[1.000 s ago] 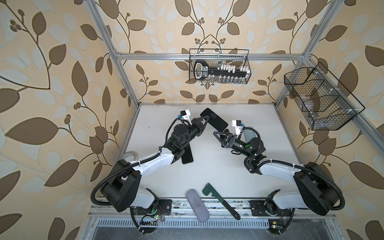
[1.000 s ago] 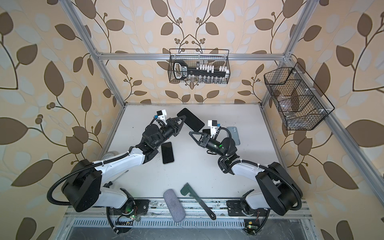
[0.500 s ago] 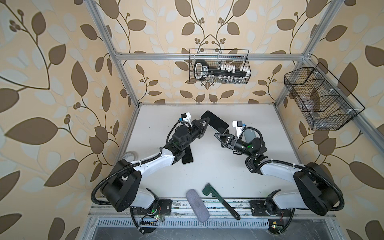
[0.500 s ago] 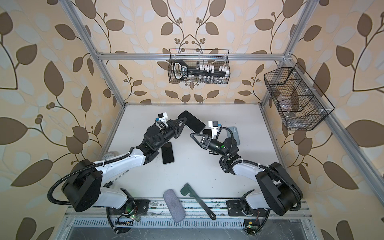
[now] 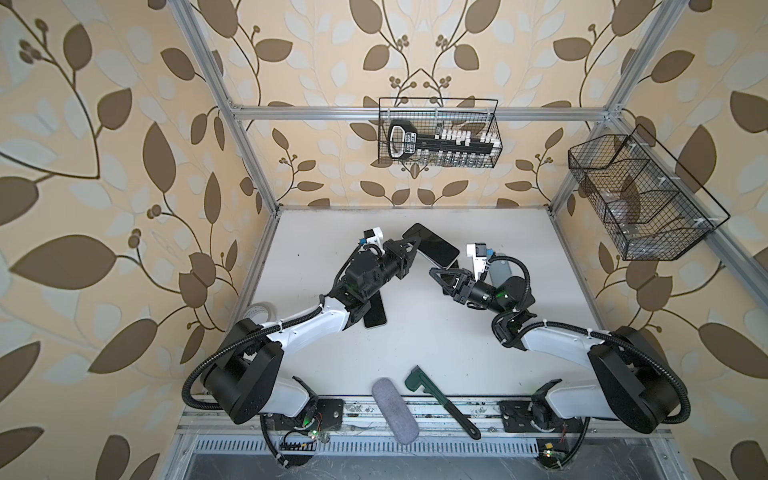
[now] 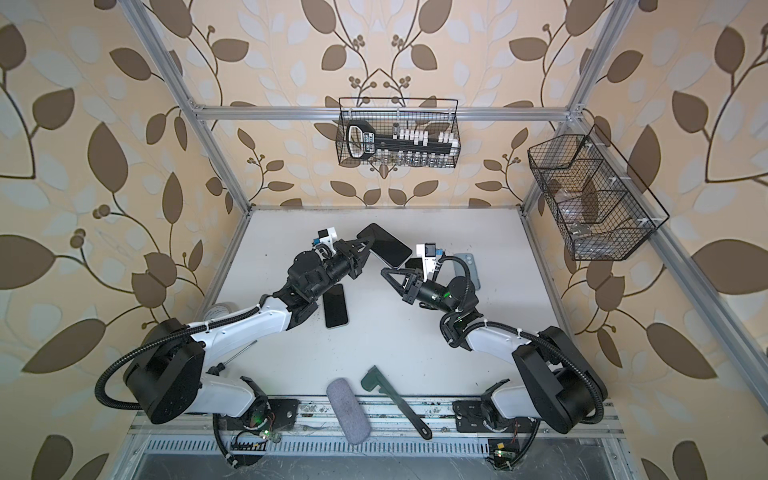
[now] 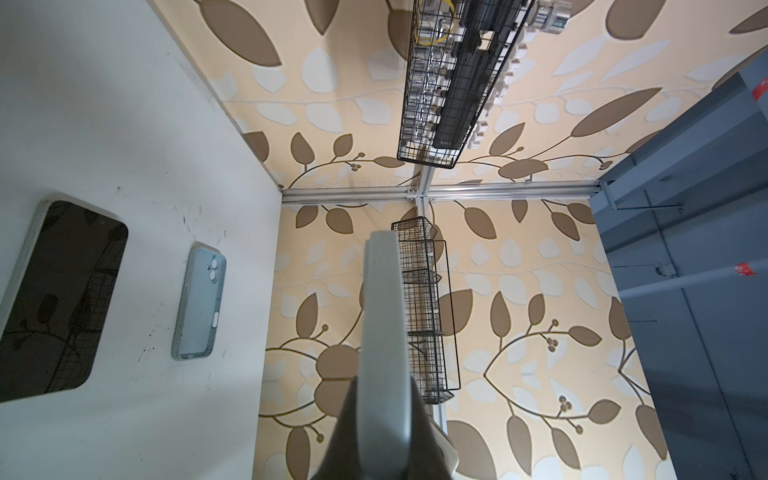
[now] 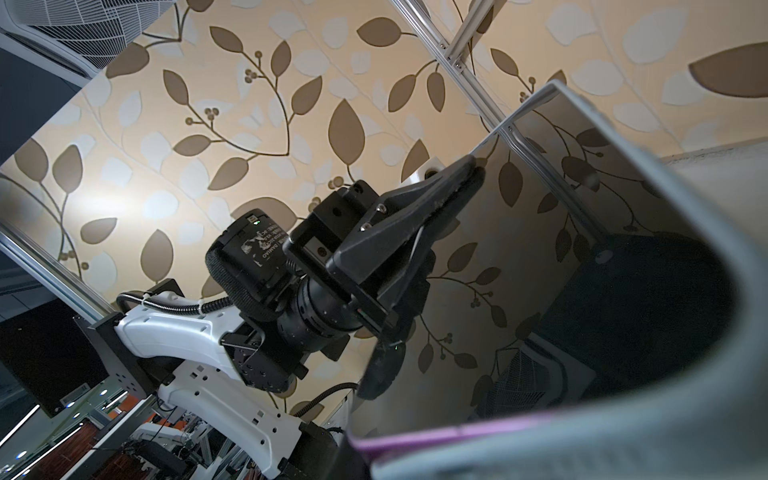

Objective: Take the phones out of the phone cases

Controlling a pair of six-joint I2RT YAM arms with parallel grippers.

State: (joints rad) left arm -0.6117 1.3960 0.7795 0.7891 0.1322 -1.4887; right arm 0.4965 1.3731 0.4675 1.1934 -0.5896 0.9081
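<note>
The phone, dark screen up in a pale grey phone case, hangs tilted above the table. My left gripper is shut on its far-left end. In the left wrist view the case shows edge-on between the fingers of that gripper. My right gripper is shut at the phone's near-right end. In the right wrist view the screen and case rim fill the lower right and hide the right fingers. A purple strip shows between screen and rim. Whether the right fingers pinch the rim cannot be told.
A second phone lies under the left forearm. Another phone and a pale blue case lie at back right. A grey pouch and a green tool lie at the front edge. Wire baskets hang on the walls.
The left gripper with the phone has drifted slightly toward the front. The right gripper has dipped a little under the phone's near end. Both stay shut.
</note>
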